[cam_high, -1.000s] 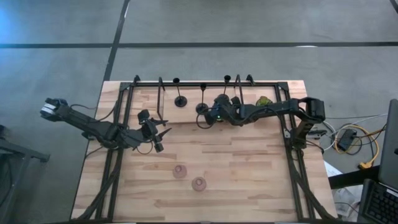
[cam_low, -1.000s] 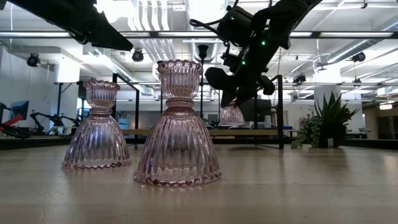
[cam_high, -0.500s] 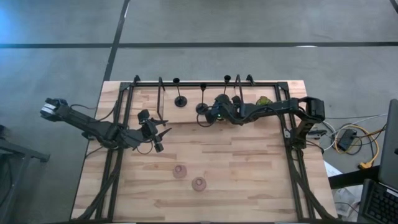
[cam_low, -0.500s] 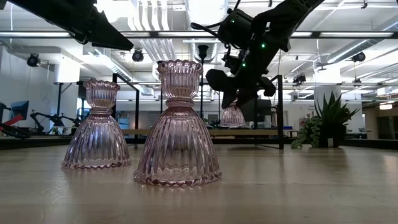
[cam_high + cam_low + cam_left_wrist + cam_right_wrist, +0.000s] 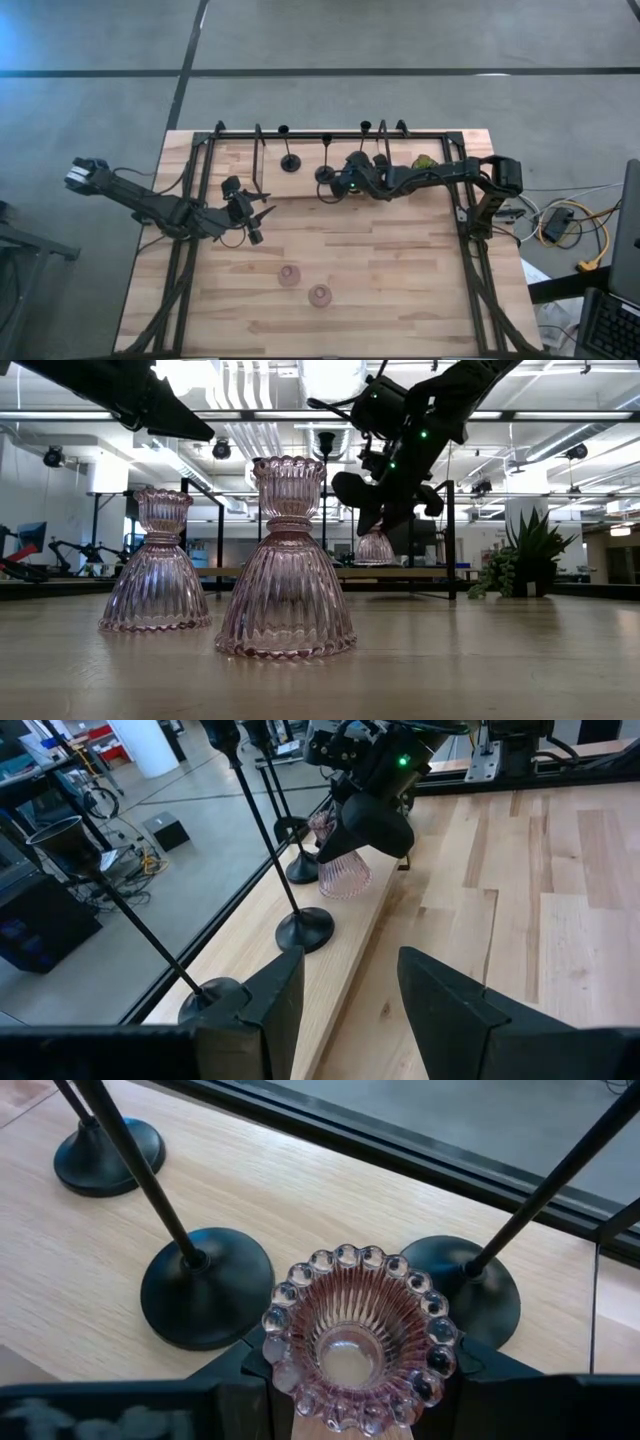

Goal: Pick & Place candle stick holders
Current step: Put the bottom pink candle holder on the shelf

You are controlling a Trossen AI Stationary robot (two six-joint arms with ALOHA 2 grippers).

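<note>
Since the earlier frame nothing has visibly moved. Right end effector (image 5: 385, 520) clamps a pink holder (image 5: 352, 1340) above the surface (image 5: 400, 270), among black holders (image 5: 205, 1285). Left end effector (image 5: 345, 995) waits, fingers apart.

Grey concrete floor (image 5: 400, 40) – ceiling strip lights (image 5: 560, 415), perhaps an open workshop – potted plant (image 5: 535, 550).

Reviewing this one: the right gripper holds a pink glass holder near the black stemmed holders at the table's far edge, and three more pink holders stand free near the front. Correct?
Not quite: only two pink holders stand free near the front, as the high view shows. The rest holds: the right gripper has its jaws closed on a pink glass holder beside the black stemmed holders.
</note>
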